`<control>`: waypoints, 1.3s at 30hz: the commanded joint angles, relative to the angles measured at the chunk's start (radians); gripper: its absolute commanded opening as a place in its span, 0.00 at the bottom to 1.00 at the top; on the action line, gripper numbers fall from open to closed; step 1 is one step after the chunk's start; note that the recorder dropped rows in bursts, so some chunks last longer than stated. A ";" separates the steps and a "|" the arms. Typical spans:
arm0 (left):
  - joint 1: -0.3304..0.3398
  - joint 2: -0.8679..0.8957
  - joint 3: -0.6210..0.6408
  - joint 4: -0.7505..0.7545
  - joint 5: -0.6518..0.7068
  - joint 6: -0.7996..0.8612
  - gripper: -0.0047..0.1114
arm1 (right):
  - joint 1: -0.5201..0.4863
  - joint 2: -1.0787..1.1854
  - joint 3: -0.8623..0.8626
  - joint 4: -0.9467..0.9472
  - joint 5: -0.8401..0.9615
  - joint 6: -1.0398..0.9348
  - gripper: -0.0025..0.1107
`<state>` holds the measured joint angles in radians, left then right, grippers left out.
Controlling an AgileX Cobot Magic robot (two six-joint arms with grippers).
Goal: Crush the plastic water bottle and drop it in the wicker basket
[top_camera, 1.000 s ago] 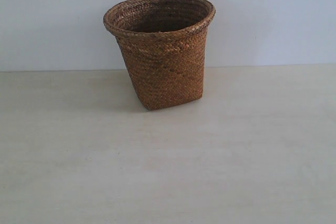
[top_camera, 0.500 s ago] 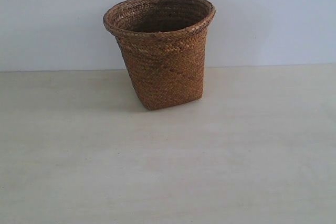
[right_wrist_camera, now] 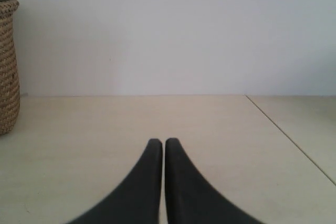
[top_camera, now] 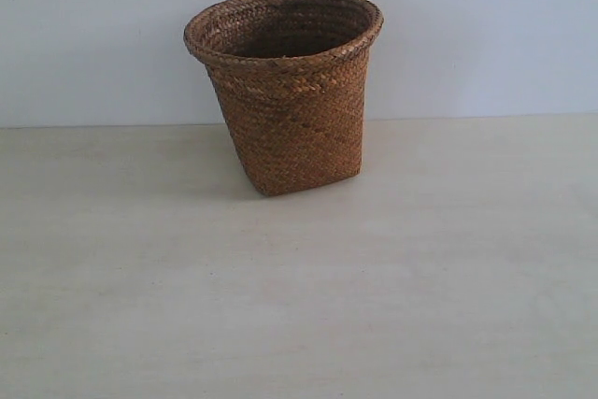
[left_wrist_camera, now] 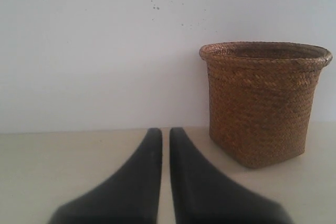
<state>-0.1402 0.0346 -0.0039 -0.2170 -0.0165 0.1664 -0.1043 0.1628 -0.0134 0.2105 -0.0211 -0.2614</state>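
On the pale wooden table (top_camera: pixel 299 324), set toward the white wall, a brown woven wicker basket (top_camera: pixel 290 109) with a flared round rim and a narrower squarish base stands upright, mouth open upward. Neither arm shows in the exterior view.

The left gripper (left_wrist_camera: pixel 165 132) has its black fingers drawn together on nothing, and the basket stands near and forward of it. The right gripper (right_wrist_camera: pixel 164 142) is likewise closed and empty; only the basket's edge enters its view, so the left arm is judged nearer.

The clear plastic water bottle with green cap appears in no view. Its bearing and long axis cannot be told, and the basket's floor is hidden.
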 commanded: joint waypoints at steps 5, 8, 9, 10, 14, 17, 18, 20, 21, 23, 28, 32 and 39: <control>0.002 -0.004 0.004 0.000 -0.003 -0.009 0.08 | -0.005 -0.003 0.005 -0.003 -0.007 -0.007 0.02; 0.002 -0.004 0.004 0.040 -0.002 -0.022 0.08 | -0.005 -0.003 0.005 -0.003 -0.007 -0.007 0.02; 0.002 -0.004 0.004 0.081 0.002 -0.054 0.08 | -0.005 -0.003 0.005 -0.003 -0.007 -0.007 0.02; 0.002 -0.004 0.004 0.122 0.010 -0.088 0.08 | -0.005 -0.003 0.005 -0.003 -0.007 -0.007 0.02; 0.003 -0.004 0.004 0.161 0.016 -0.122 0.08 | -0.005 -0.003 0.005 -0.003 -0.007 -0.007 0.02; 0.031 -0.021 0.004 0.161 0.071 -0.122 0.08 | -0.005 -0.003 0.005 -0.003 -0.007 -0.007 0.02; 0.045 -0.031 0.004 0.161 0.090 -0.122 0.08 | -0.005 -0.003 0.005 -0.003 -0.007 -0.007 0.02; 0.067 -0.035 0.004 0.161 0.120 -0.127 0.08 | -0.005 -0.003 0.005 -0.003 -0.007 -0.007 0.02; 0.081 -0.035 0.004 0.161 0.137 -0.129 0.08 | -0.005 -0.003 0.005 -0.003 -0.007 -0.007 0.02; 0.093 -0.035 0.004 0.161 0.160 -0.129 0.08 | -0.005 -0.003 0.005 -0.003 -0.007 -0.007 0.02; 0.096 -0.035 0.004 0.161 0.219 -0.129 0.08 | -0.005 -0.003 0.005 -0.003 -0.007 -0.007 0.02; 0.096 -0.035 0.004 0.161 0.292 -0.133 0.08 | -0.005 -0.003 0.005 -0.003 -0.007 -0.007 0.02; 0.096 -0.035 0.004 0.161 0.304 -0.152 0.08 | -0.005 -0.003 0.005 -0.003 -0.007 -0.007 0.02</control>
<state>-0.0468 0.0028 -0.0039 -0.0590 0.2855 0.0272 -0.1043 0.1628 -0.0134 0.2105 -0.0211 -0.2614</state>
